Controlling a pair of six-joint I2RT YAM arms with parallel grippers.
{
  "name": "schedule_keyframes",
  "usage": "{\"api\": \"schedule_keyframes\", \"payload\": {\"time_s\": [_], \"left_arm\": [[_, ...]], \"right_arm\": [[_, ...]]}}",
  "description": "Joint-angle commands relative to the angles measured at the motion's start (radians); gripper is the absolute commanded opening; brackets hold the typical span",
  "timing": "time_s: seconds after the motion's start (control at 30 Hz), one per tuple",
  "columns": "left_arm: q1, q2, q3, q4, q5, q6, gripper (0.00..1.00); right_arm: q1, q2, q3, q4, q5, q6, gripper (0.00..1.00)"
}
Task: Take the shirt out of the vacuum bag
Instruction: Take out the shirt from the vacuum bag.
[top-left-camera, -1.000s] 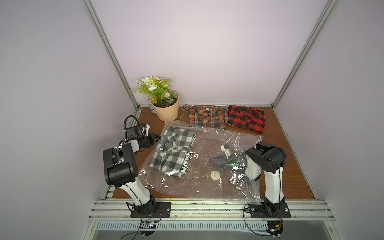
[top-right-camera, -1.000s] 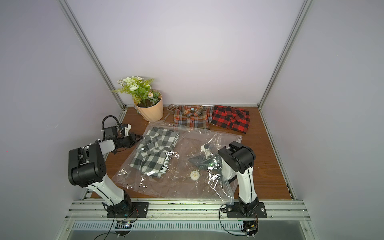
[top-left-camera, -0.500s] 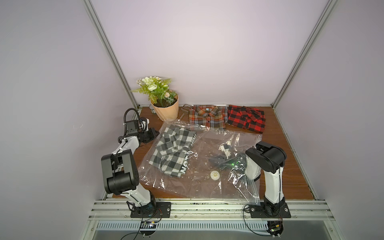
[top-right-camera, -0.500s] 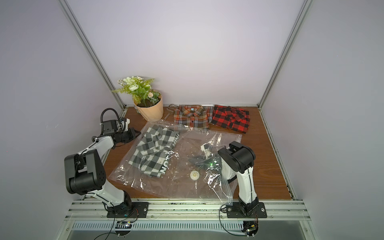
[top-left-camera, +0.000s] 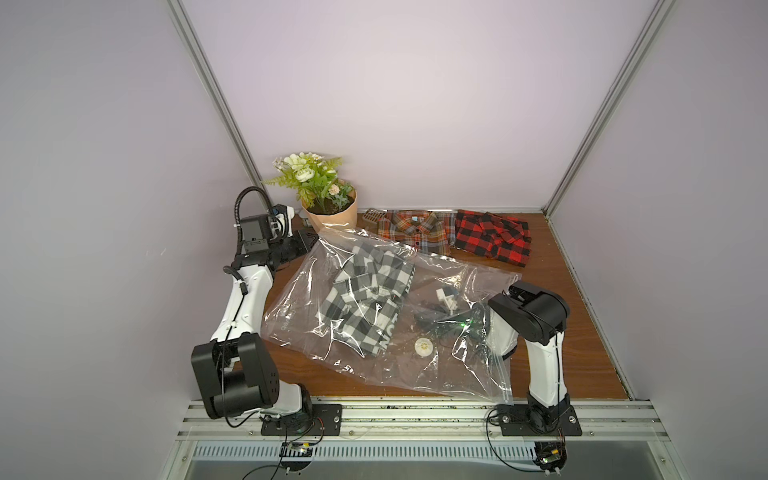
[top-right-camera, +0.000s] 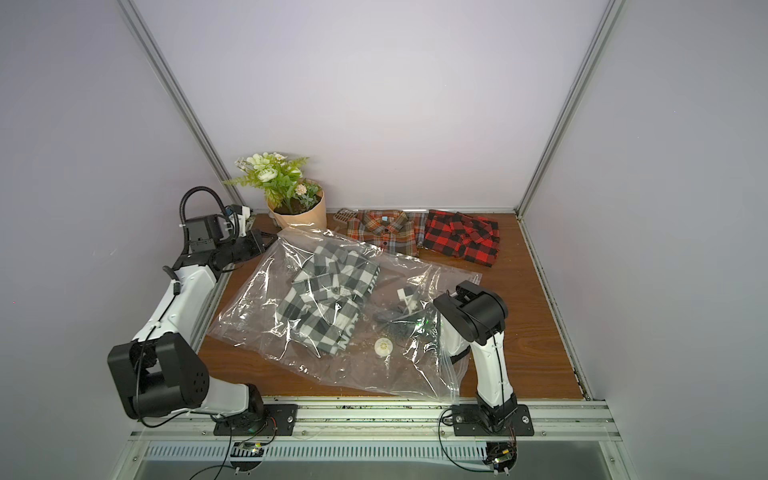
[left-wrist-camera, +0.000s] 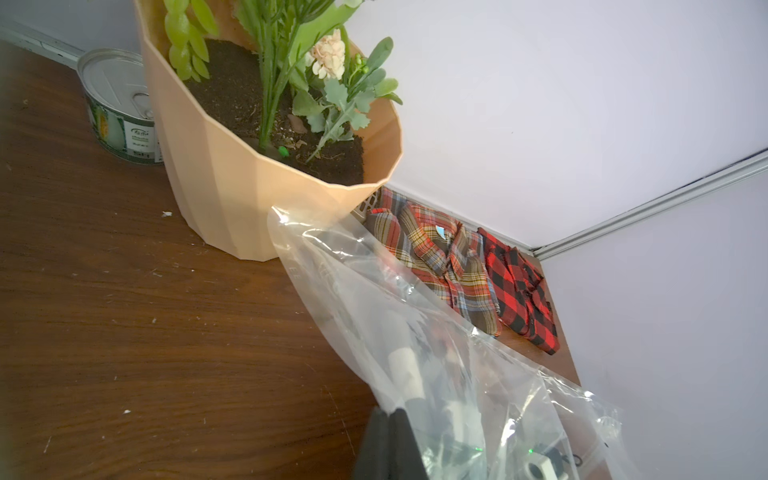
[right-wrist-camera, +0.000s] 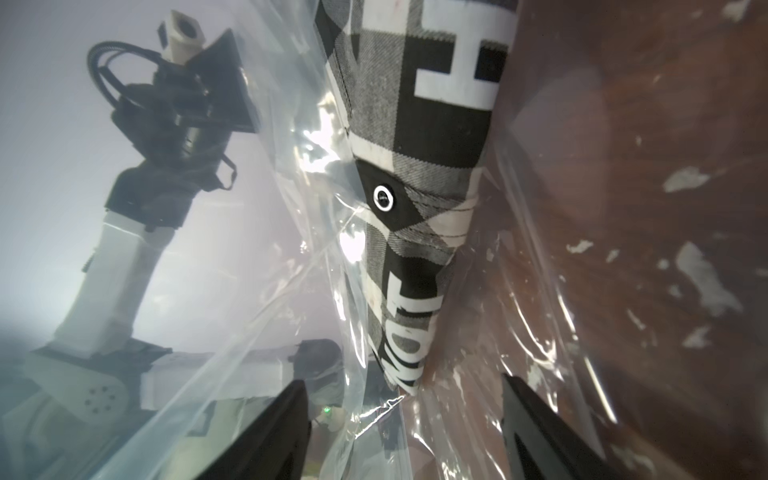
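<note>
The clear vacuum bag (top-left-camera: 299, 307) lies crumpled on the wooden table in both top views, its round white valve (top-left-camera: 424, 347) near the front. A black-and-white checked shirt (top-left-camera: 365, 299) sits inside it. My left gripper (top-left-camera: 309, 241) is shut on the bag's far left corner (left-wrist-camera: 357, 299) and holds it raised beside the flower pot. In the left wrist view its fingertips (left-wrist-camera: 388, 411) pinch the plastic. My right gripper (top-left-camera: 422, 320) is inside the bag, open. Its jaws (right-wrist-camera: 405, 399) stand wide apart just short of the shirt's hem (right-wrist-camera: 415, 166), with loose plastic between them.
A tan pot of flowers (top-left-camera: 332, 212) stands at the back left, with a tin can (left-wrist-camera: 116, 108) on its left. An orange-brown plaid shirt (top-left-camera: 415, 228) and a red-black one (top-left-camera: 492, 237) lie along the back wall. Walls close in on three sides.
My left gripper has carried the bag's corner up and back towards the pot, tilting that end of the bag. My right gripper's jaws have spread wider inside the bag.
</note>
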Motion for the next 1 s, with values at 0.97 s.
{"api": "schedule_keyframes", "payload": {"time_s": [0.97], "left_arm": [[0.003, -0.073, 0.033, 0.054, 0.066, -0.096, 0.0]], "right_arm": [[0.008, -0.009, -0.065, -0.155, 0.171, -0.146, 0.8]]}}
